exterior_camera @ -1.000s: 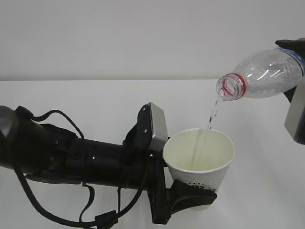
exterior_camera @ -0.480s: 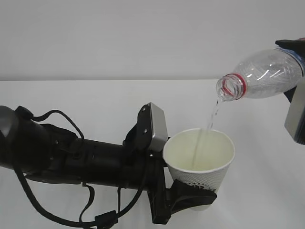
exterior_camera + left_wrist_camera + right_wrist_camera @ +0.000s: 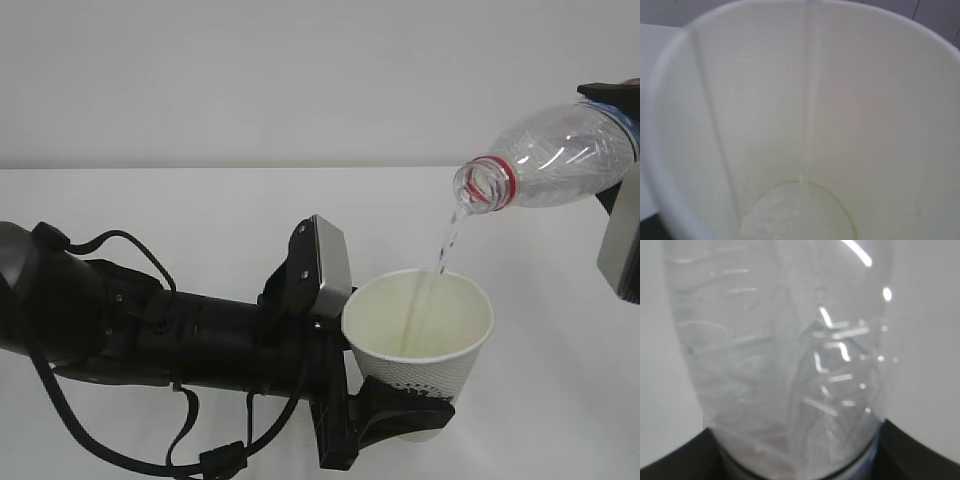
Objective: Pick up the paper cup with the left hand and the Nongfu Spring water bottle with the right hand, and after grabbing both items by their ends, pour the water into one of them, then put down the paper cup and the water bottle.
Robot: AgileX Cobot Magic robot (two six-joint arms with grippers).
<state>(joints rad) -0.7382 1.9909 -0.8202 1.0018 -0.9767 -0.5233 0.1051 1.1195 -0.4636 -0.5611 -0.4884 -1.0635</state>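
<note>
Barely anything has shifted since a second ago; the bottle (image 3: 560, 152), upper right, stays tipped, and the water (image 3: 446, 240) keeps falling in a thin stream into the cup (image 3: 420, 335) at lower centre. Left gripper (image 3: 405, 412) pinches the cup's base; right gripper (image 3: 625, 150) clamps the bottle's end; the pour is unfinished, a shallow pool showing.

water (image 3: 447, 236) stream from bottle (image 3: 550, 156) fuller and less broken than before, falling into cup (image 3: 420, 338)
</note>
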